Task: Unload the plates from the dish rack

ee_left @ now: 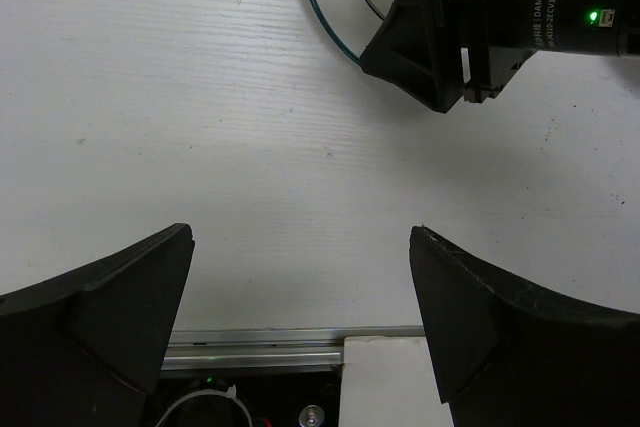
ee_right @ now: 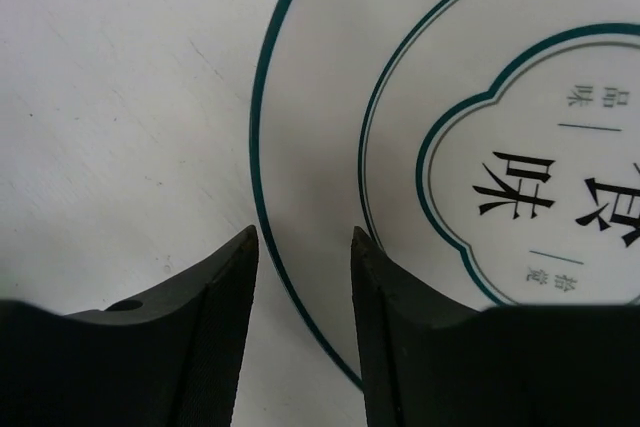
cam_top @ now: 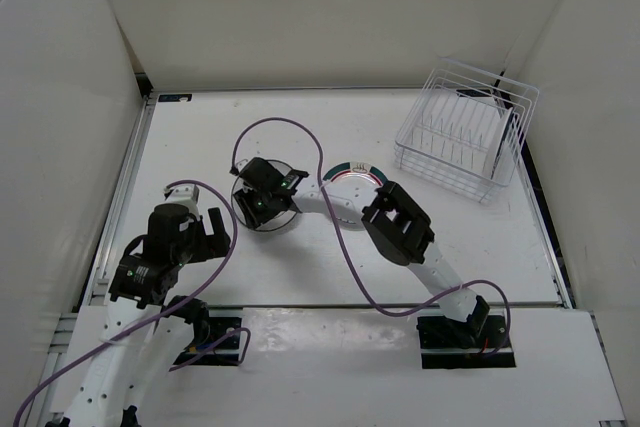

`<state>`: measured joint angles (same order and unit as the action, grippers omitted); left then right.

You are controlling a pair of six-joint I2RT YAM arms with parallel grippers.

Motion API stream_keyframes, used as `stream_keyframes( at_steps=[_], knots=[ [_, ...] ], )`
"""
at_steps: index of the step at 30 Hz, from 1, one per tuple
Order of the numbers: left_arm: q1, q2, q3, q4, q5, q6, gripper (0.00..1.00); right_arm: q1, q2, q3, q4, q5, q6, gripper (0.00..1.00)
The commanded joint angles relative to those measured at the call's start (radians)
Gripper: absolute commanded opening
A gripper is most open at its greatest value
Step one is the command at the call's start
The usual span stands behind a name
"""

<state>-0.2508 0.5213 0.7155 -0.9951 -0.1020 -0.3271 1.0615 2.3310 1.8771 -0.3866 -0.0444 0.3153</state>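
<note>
White wire forms the dish rack [cam_top: 450, 167], which sits at the far right corner of the bench [cam_top: 200, 137], well apart from both arms. Both plates lie flat near the middle of the bench. The plate with the dark green rim and red ring [cam_top: 352, 173] is partly hidden under the right arm. Just to its left is the plate with the thin dark rim [ee_right: 400, 77], with dark characters inside a scalloped outline at its centre. The right gripper [ee_right: 305, 237] is low over this plate. Its jaws stand a little apart astride the rim, one outside and one inside, released rather than pinching. The left gripper [ee_left: 300, 232] hangs over bare bench toward the near left corner, its jaws spread wide and holding nothing. A purple cable [cam_top: 330, 237] loops across the bench between the arms.
</note>
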Motion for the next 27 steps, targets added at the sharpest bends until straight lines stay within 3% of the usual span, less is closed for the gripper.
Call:
stream_keyframes(
  at_steps=[1,6,10,11,15,21,25,27],
  knots=[
    [-0.002,-0.007,0.010,-0.007,-0.005,-0.003,1.00,0.006,0.028,-0.012,-0.028,-0.031,0.028,0.46],
    [-0.004,-0.013,0.009,-0.007,-0.005,-0.003,1.00,-0.003,-0.036,-0.006,-0.075,-0.028,0.001,0.52],
    [-0.002,-0.015,0.009,-0.007,-0.005,-0.001,1.00,-0.017,-0.125,0.134,-0.242,0.040,-0.061,0.63],
    [-0.002,-0.017,0.010,-0.007,-0.007,-0.003,1.00,-0.026,-0.154,0.184,-0.333,0.157,-0.102,0.71],
    [-0.004,-0.023,0.010,-0.007,-0.005,-0.004,1.00,-0.060,-0.316,0.234,-0.403,0.400,-0.148,0.88],
    [-0.002,-0.027,0.006,-0.007,-0.002,-0.001,1.00,-0.303,-0.409,0.292,-0.541,0.474,-0.099,0.90],
    [-0.004,-0.027,0.006,-0.007,-0.001,-0.003,1.00,-0.530,-0.479,0.214,-0.568,0.475,-0.010,0.90],
    [-0.004,-0.024,0.004,-0.004,0.005,0.000,1.00,-0.609,-0.487,0.194,-0.583,0.555,0.016,0.90]
  ],
)
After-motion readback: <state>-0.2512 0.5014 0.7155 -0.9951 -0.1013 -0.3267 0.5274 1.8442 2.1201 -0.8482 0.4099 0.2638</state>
